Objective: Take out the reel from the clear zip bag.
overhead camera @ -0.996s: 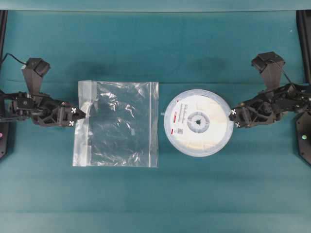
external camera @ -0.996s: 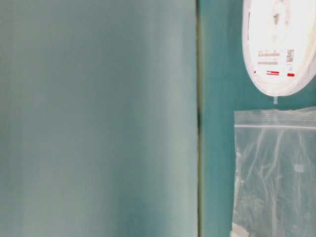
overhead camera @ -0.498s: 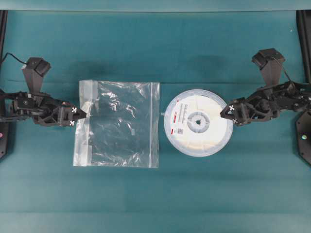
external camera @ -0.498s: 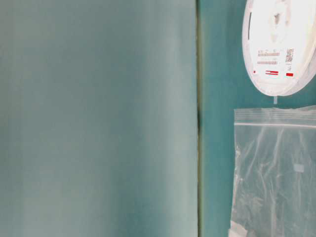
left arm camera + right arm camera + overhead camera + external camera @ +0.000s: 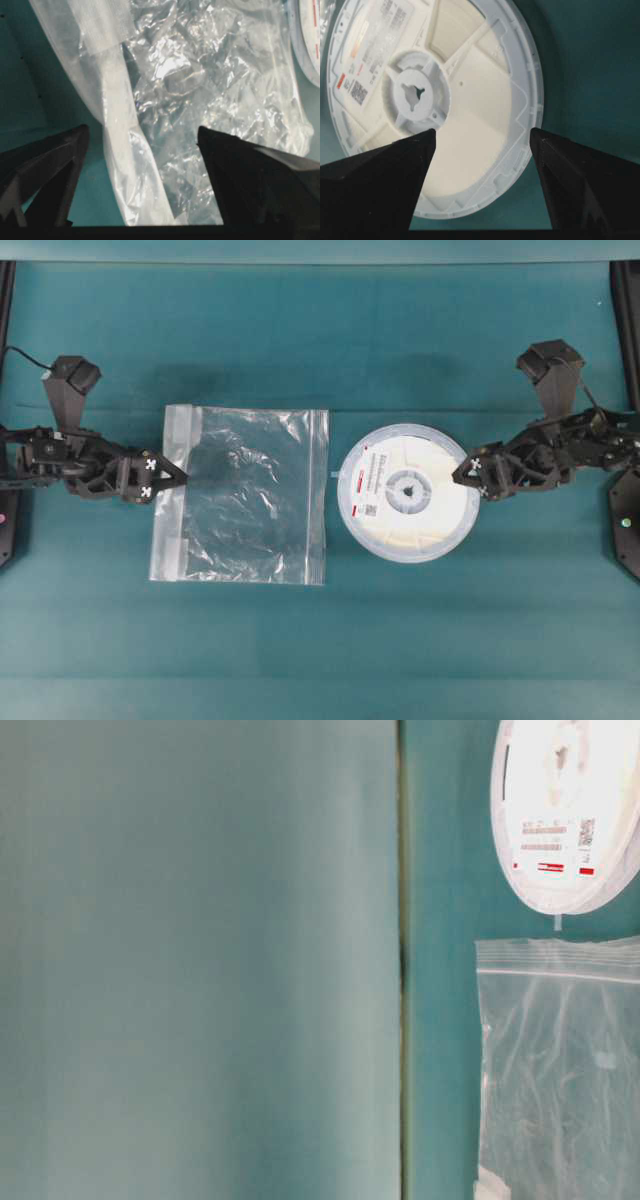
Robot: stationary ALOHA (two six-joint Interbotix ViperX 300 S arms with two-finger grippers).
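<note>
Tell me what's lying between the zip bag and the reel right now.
Nothing: the overhead view shows only a narrow strip of bare teal table between the clear zip bag and the reel, which lie side by side, apart.

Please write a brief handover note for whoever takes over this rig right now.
Left gripper: open, at the left edge of the crinkled clear plastic zip bag, holding nothing.
Right gripper: open, over the right rim of the flat round white plastic reel, not gripping.
Reel lies on the teal table right of the bag, fully outside it.
Done: reel is out.
Left: withdraw both arms.
</note>
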